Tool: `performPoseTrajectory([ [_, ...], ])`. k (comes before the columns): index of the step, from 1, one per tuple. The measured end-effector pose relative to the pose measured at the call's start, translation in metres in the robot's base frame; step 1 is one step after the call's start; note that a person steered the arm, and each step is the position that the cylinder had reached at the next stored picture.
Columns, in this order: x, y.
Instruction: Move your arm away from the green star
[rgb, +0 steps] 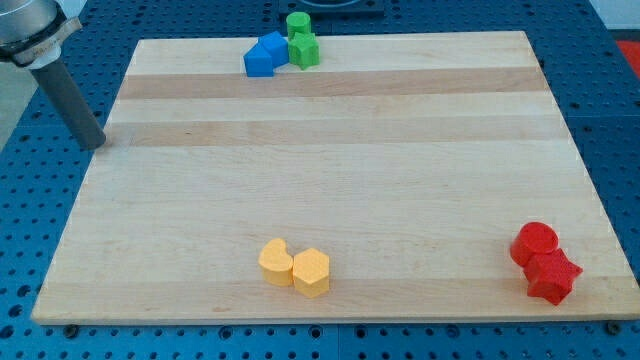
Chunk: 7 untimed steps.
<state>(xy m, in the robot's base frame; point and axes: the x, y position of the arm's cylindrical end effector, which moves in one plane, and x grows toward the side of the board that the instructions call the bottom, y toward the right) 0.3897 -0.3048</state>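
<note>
The dark rod's lower end, my tip (97, 143), is seen at the left edge of the pale wooden worktop (330, 190), near its top left corner. No claw is fitted to this arm, so nothing can be said of one being wide, narrow or holding anything. The green star-shaped block (305, 51) is found at the top edge, touching a green round block (297, 24) and a blue block (265, 55). The tip is kept well apart from it, so the move away looks mostly done. Two yellow blocks (295, 267) sit together near the bottom edge, and two red blocks (543, 262) sit at the bottom right corner. Much bare wood is left in the middle for sliding
</note>
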Motion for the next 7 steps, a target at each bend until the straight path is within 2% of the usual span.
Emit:
performPoseTrajectory([
  [1, -0.117, 0.033],
  [2, -0.199, 0.051],
  [4, -0.192, 0.317],
  [5, -0.112, 0.403],
  [6, -0.047, 0.421],
  [7, -0.020, 0.422],
])
